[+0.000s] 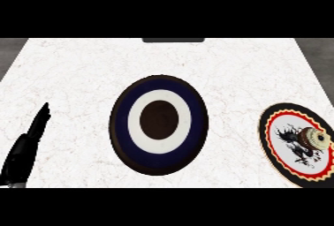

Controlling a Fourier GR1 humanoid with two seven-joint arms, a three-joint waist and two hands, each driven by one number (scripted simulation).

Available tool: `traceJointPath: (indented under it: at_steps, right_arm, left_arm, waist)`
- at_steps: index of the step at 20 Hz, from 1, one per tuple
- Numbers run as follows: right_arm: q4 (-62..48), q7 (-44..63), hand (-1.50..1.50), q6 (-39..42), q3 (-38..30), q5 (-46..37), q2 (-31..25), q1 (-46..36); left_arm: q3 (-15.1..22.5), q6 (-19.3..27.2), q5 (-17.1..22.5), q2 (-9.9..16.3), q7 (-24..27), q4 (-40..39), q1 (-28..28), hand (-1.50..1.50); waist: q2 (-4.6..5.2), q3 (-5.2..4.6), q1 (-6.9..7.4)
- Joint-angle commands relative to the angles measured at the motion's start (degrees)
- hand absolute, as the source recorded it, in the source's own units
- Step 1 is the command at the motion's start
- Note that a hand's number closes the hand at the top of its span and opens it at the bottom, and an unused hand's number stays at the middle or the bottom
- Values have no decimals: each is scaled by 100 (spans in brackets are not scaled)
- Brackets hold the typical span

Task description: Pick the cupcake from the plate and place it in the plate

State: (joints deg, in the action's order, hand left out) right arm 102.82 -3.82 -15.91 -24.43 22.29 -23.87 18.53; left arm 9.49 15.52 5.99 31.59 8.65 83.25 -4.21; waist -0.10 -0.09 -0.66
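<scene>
Near the left edge of the white, faintly pink-veined marble counter (78,70), towards its near left corner, the robot's left hand (29,141) shows as a slim black shape rising from the bottom of the view, seen edge-on with straight, open fingers pointing up and touching nothing; its lower part is cut off by the view's bottom edge. A broad stretch of bare counter lies between that hand and the middle. At the counter's centre rests a round plate with a dark brown rim, a navy blue ring, a white ring and a dark brown middle (158,125), glossy and smooth, carrying nothing, with open counter all around it and plenty of room towards the far edge. At the middle of the far edge a small dark flat object (173,40) is only partly seen and cannot be identified. Near the right edge sits a second round plate, black-rimmed with a red scalloped band, cream centre and a black splash-like figure (282,132); its right side is cut off by the view. On it, right of its centre, lies the small brown cupcake with pale cream top (314,139), apparently tipped sideways. The right hand does not show.
</scene>
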Motion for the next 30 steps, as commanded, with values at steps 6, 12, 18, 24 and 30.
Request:
traceJointPath:
  at_steps: [6,12,18,24,30]
  right_arm:
    - [-283,2052,-150,612,58,-384,-1543,14]
    - [-431,2691,-150,1180,442,-529,-1749,-277]
    - [-1416,2526,-150,2156,682,-684,-1956,-510]
    - [-1888,2232,-150,2444,1197,-1369,-1710,-792]
    - [-3204,1806,-150,3019,1067,-1811,-1717,-1704]
  left_arm:
    - [-69,-30,-184,-59,11,63,7,0]
    - [-483,-502,82,103,175,15,-161,0]
    - [-362,-340,-225,-274,42,-152,124,0]
    - [-258,-260,-619,-516,238,-188,-126,0]
    - [-569,-566,-713,-601,177,79,-266,0]
  waist:
    - [20,5,92]
    - [12,6,106]
    - [14,9,68]
    - [12,9,68]
    - [11,10,89]
